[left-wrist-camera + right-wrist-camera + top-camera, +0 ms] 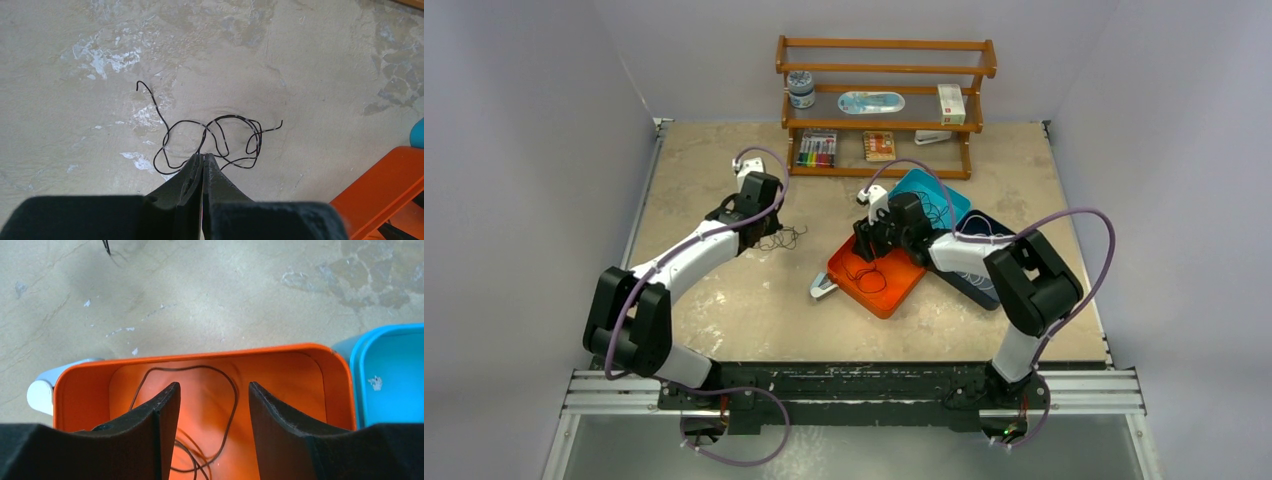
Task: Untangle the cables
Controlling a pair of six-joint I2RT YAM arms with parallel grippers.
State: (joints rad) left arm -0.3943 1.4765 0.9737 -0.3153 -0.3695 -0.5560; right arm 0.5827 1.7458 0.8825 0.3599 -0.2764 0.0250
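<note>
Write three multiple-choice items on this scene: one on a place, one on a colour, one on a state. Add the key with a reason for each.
1. Where does the black cable at the left end effector lie?
A. in a bin
B. on the bare table
C. on a shelf

2. What colour is the tray under the right end effector?
A. green
B. orange
C. yellow

3. What state is the right end effector in?
A. shut on a wire
B. shut, empty
C. open

Key:
1 B: the left wrist view shows its loops spread on the table.
2 B: its rim and floor are orange.
3 C: a wide gap shows between its fingers, with nothing held.
</note>
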